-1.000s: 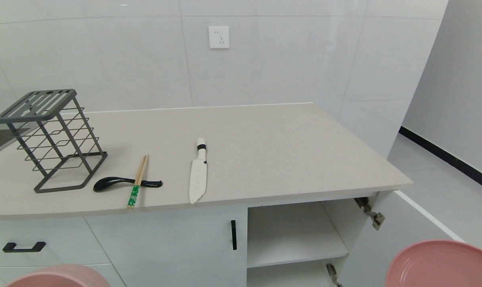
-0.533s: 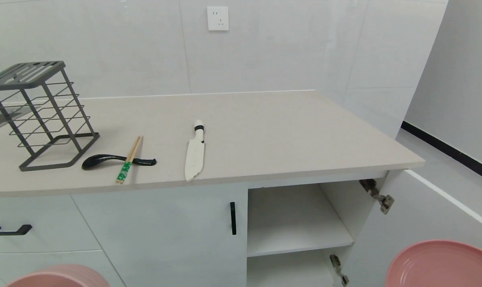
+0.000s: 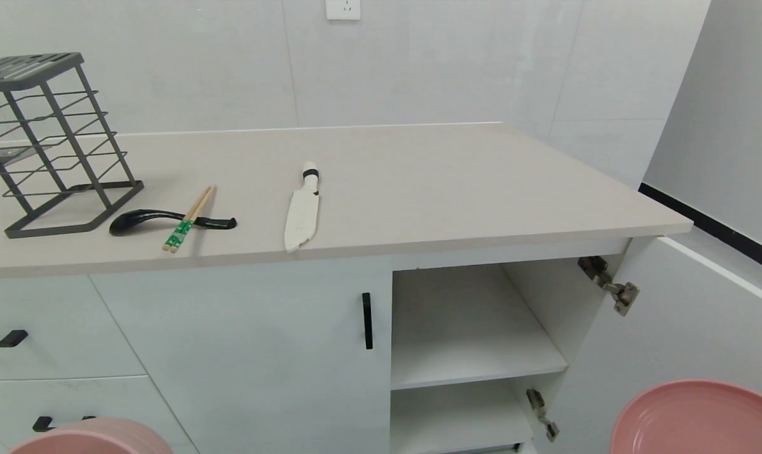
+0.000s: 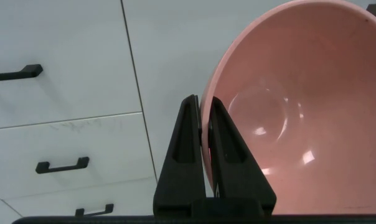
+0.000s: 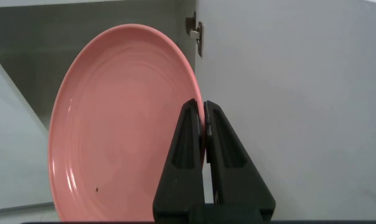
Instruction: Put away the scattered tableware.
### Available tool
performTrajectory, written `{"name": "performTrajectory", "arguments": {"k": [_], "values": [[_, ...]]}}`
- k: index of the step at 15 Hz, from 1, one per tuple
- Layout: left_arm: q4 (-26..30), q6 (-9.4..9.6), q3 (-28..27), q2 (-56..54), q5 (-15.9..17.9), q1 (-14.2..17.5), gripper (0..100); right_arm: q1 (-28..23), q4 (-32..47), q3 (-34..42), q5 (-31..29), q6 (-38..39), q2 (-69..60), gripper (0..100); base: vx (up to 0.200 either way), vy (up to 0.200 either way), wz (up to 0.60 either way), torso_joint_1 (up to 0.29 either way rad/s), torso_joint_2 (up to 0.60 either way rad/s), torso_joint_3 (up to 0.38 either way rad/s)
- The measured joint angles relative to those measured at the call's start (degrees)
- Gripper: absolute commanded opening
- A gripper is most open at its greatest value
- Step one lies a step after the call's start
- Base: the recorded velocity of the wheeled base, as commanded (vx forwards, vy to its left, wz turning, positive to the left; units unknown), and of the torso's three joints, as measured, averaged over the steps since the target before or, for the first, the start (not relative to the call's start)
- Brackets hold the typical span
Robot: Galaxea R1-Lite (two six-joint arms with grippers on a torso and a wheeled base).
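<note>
On counter [image 3: 419,189]: chopsticks [image 3: 180,228], green printed sleeve unreadable.

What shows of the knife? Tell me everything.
The knife is cream-white all over, plastic or ceramic by its look, with a black band round the handle. It lies flat on the counter, handle toward the wall, tip at the front edge. It sits to the right of the chopsticks, apart from them; only the counter touches it.
</note>
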State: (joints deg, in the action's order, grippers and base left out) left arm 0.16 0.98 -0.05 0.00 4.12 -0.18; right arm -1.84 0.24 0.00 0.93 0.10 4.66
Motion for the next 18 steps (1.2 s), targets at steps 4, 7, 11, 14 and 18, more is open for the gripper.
{"name": "performTrajectory", "arguments": {"k": [4, 7, 11, 14, 18], "values": [[0.02, 0.0, 0.0, 0.0, 0.0, 0.0, 0, -0.02, 0.0, 0.0, 0.02, 0.0, 0.0, 0, 0.0, 0.0, 0.0, 0.0, 0.0, 0.0], [-0.02, 0.0, 0.02, 0.0, 0.01, 0.0, 0, 0.02, 0.0, 0.0, 0.02, -0.07, 0.05, 0, 0.0, 0.0, 0.0, -0.019, 0.07, 0.076], [0.02, -0.02, 0.0, 0.0, 0.0, -0.04, 0, -0.02, 0.02, 0.0, 0.0, -0.1, 0.0, 0, 0.0, 0.0, 0.0, -0.005, 0.02, 0.016], [0.02, -0.07, 0.0, 0.0, 0.01, 0.0, 0, 0.0, 0.0, 0.0, 0.02, -0.1, 0.02, 0, 0.0, 0.0, 0.0, 0.0, 0.0, 0.0], [0.02, -0.09, 0.02, 0.0, 0.01, 0.0, 0, 0.0, 0.02, 0.0, 0.02, -0.1, 0.02, 0, 0.0, 0.0, 0.0, 0.0, 0.0, 0.0]]}}
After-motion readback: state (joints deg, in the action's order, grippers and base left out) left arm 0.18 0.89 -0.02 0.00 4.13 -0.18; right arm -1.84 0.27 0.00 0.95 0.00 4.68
